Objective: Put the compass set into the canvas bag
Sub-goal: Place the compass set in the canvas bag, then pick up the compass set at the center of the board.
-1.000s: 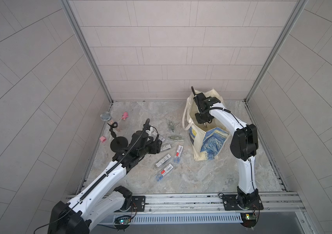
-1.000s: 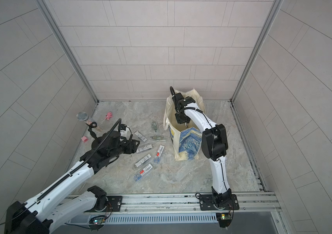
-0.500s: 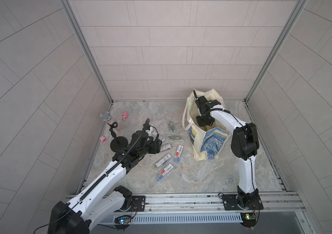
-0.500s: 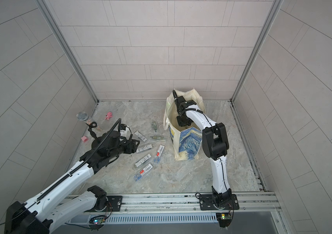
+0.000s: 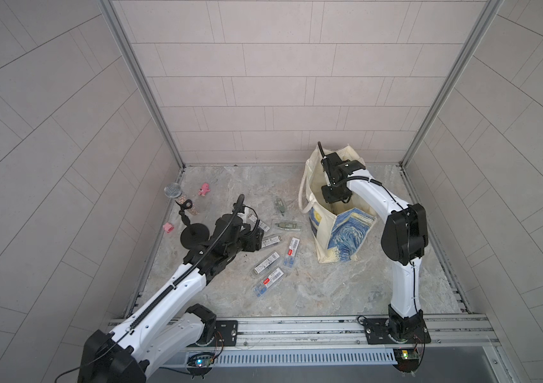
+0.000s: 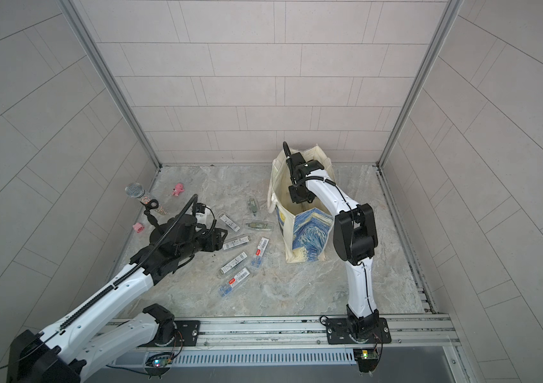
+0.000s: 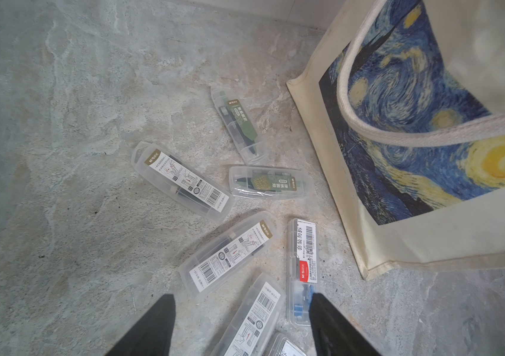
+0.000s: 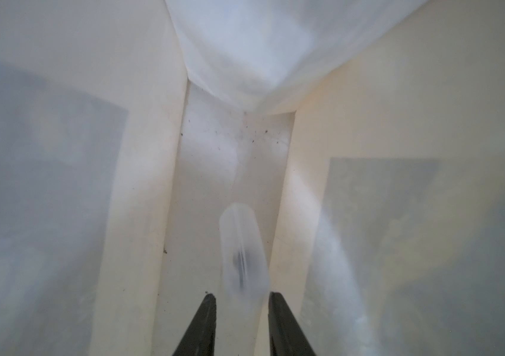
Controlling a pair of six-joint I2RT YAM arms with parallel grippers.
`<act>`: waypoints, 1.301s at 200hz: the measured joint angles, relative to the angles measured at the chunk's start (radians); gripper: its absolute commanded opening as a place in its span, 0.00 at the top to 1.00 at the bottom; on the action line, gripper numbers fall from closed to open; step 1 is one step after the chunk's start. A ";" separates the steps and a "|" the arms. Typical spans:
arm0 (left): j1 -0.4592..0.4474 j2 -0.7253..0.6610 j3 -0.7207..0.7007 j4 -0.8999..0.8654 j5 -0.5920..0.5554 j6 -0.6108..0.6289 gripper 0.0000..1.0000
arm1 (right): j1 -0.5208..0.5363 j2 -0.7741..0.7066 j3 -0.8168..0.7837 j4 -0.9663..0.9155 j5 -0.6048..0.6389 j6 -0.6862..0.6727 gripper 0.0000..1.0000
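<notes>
Cream canvas fills the right wrist view: we are looking down inside the bag (image 5: 339, 232), which stands at about two o'clock on the stone floor (image 5: 296, 291) in both top views. A second ago our right gripper (image 8: 242, 296) was pinched shut above the rim. Since then it has dipped into the bag's mouth and its jaws have parted. Just past the fingertips, a clear compass case (image 8: 242, 246) shows smeared with motion. It no longer looks pinched, so we judge it is dropping toward the bottom of the bag. That would make this case delivered. The next sensible move is to lift the arm straight out without snagging a handle (image 7: 399, 135). Our left gripper (image 7: 242, 296) has not shifted: its jaws are apart and empty, and it hangs low over the loose cases (image 7: 180, 182) scattered at the bag's nine o'clock. We reckon those are still waiting for their turn, so the job is only partly done.
</notes>
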 measured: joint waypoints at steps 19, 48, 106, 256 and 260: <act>0.000 0.001 0.000 -0.015 -0.019 -0.010 0.25 | 0.000 -0.063 0.010 -0.002 0.000 -0.003 0.56; 0.000 0.019 0.003 -0.044 -0.062 -0.031 0.20 | 0.000 -0.165 0.016 -0.005 0.001 -0.005 0.54; 0.008 0.248 0.117 -0.131 -0.227 -0.129 0.18 | 0.000 -0.475 -0.140 0.110 -0.018 -0.018 0.47; 0.080 0.996 0.632 -0.241 -0.313 -0.465 0.16 | 0.001 -0.591 -0.252 0.228 -0.073 -0.028 0.47; 0.080 1.007 0.642 -0.242 -0.311 -0.470 0.16 | 0.001 -0.591 -0.253 0.230 -0.075 -0.029 0.47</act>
